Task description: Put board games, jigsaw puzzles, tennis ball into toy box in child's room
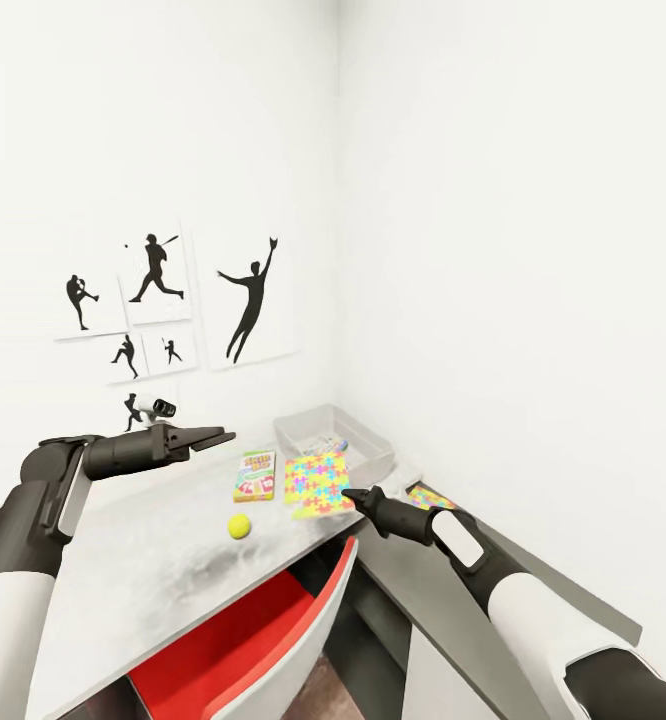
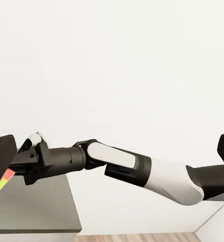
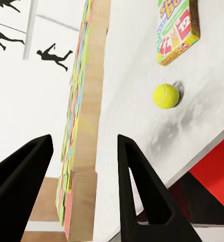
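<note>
The pale grey toy box [image 1: 373,452] stands in the table's far corner. In front of it my right gripper [image 1: 351,496] is open at a multicoloured jigsaw puzzle [image 1: 318,482], which is tilted up off the table [image 1: 153,560]. In the right wrist view that puzzle [image 3: 76,126] stands edge-on between the dark fingers [image 3: 142,196]. A board game [image 1: 255,475] [image 3: 179,30] and the yellow tennis ball [image 1: 239,526] [image 3: 166,96] lie on the pale top. A second jigsaw puzzle [image 1: 431,495] lies on the lower dark top. My left gripper [image 1: 218,437] hovers open above the table's left part, holding nothing.
A red and white chair [image 1: 243,640] is tucked under the table's front edge. White walls close off the corner behind and to the right of the toy box. Black baseball silhouettes [image 1: 158,300] hang on the left wall. A small white device [image 1: 159,407] sits near the left gripper.
</note>
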